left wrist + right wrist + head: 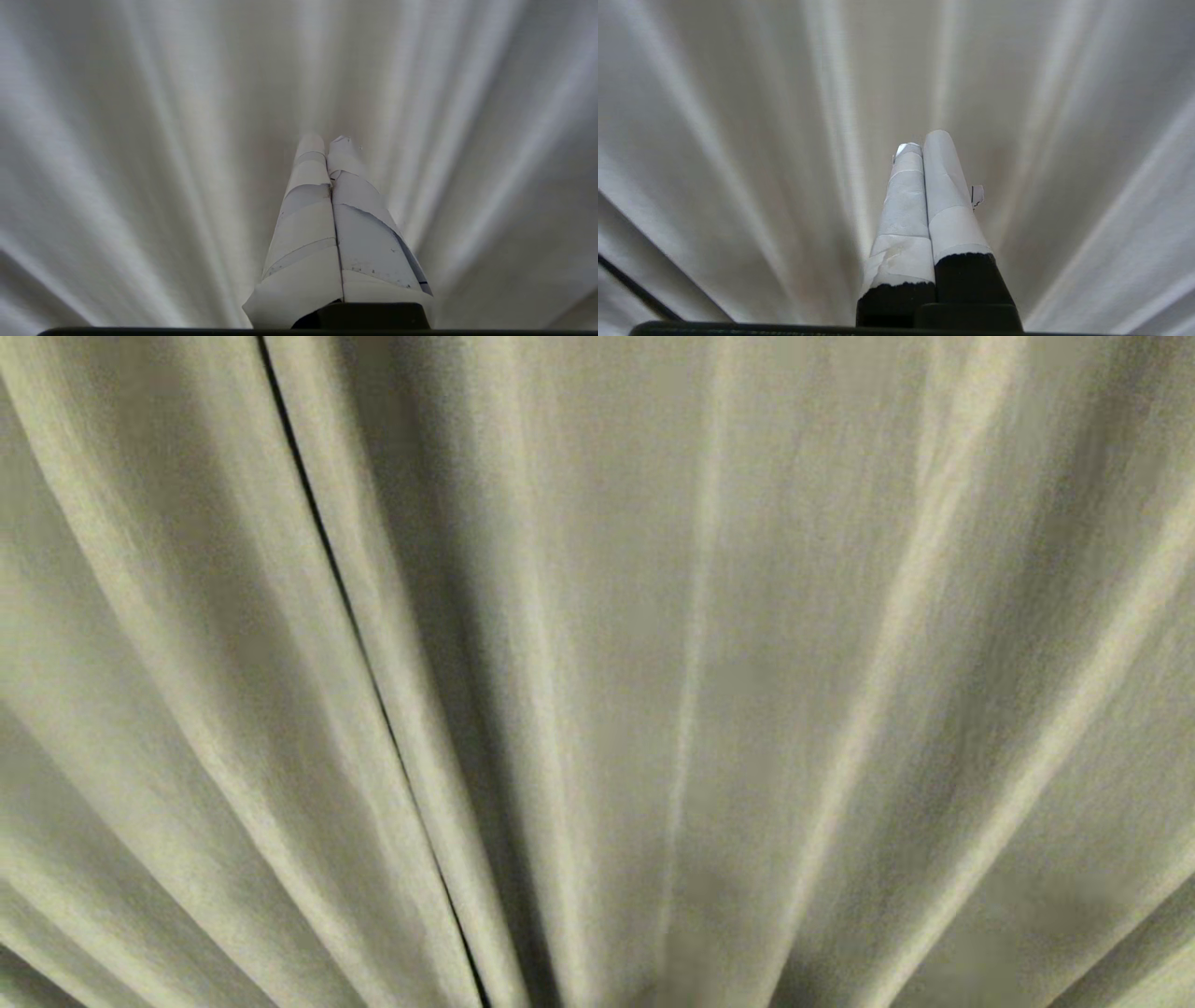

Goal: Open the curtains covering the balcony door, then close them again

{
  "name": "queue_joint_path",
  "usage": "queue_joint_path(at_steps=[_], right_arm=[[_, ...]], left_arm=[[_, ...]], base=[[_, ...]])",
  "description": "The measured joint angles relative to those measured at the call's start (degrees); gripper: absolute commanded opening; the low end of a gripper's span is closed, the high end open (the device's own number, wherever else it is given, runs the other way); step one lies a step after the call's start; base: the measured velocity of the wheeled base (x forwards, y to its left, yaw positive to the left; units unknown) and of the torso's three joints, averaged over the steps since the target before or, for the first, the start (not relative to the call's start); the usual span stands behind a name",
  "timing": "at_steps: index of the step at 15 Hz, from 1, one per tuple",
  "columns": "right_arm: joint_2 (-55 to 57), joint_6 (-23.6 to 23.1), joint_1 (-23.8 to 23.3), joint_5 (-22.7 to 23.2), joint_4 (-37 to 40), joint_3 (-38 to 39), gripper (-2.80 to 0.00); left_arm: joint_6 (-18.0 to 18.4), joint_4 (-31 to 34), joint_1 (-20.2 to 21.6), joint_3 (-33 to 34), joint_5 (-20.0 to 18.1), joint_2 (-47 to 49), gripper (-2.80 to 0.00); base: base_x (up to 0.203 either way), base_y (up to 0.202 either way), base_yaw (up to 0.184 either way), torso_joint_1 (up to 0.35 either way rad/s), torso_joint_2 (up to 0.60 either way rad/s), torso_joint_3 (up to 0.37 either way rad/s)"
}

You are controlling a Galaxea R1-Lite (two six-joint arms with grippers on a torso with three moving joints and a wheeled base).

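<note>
The cream pleated curtains [709, 691] fill the head view, drawn together. A thin dark slit [359, 644] between the two panels runs left of centre. The balcony door is hidden behind the fabric. Neither arm shows in the head view. In the left wrist view my left gripper [327, 140] is shut, its white-taped fingers pressed together with nothing between them, pointing at the curtains [140, 163] close ahead. In the right wrist view my right gripper [922, 142] is shut and empty too, facing the curtains [1064, 163]. A dark slit [630, 284] shows at that view's corner.
</note>
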Motion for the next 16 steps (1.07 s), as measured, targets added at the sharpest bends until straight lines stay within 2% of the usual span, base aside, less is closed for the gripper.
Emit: queue_joint_path(at_steps=[9,16], right_arm=[[0.00,-0.02,0.00,0.00,0.00,0.00,-2.80],[0.00,-0.02,-0.04,0.00,0.00,0.00,-2.80]], left_arm=[[0.00,0.02,0.00,0.00,0.02,0.00,-2.80],[-0.06,0.02,-0.02,0.02,0.00,0.00,-2.80]], base=[[0.000,0.183,0.001,0.002,0.00,0.003],[0.000,0.012,0.000,0.000,0.00,0.000]])
